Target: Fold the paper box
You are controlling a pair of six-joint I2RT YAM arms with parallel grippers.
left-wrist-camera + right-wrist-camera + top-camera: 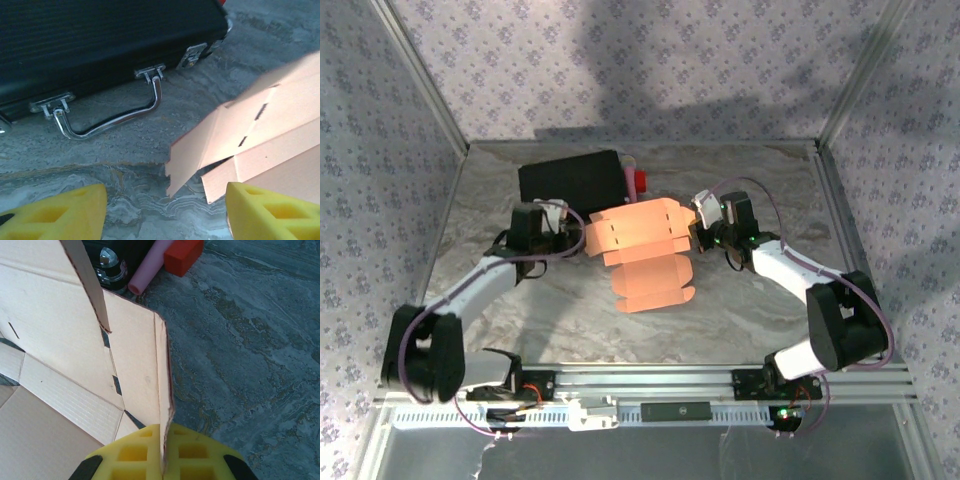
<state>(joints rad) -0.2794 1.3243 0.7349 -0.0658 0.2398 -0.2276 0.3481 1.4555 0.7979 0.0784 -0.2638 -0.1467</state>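
Left hand (572,238) is moving low over the table (750,310), just beside the left edge of the box (640,250). In its wrist view the hand (165,210) has its two yellow fingers (60,215) apart and gripping nothing; a loose corner flap of the box (265,135) is lying close to the right finger. It looks to be closing, ready to take or press that flap.

Behind it, a black case (570,180) is lying flat on the table, its chrome handle (115,117) facing the hand; it seems to be playing no part in the fold.

At mid-table the box is sitting partly folded, with some panels flat and others rising. Just behind it, a red block (638,180) and a pink tube (150,270) are resting against the case.

On the right, the other hand (700,225) is pinching the box's right side panel (135,365), fingers together on the card (162,432), apparently holding that wall upright so the flaps can be worked.

Counted: two hands, one box, one case, one block, one tube.
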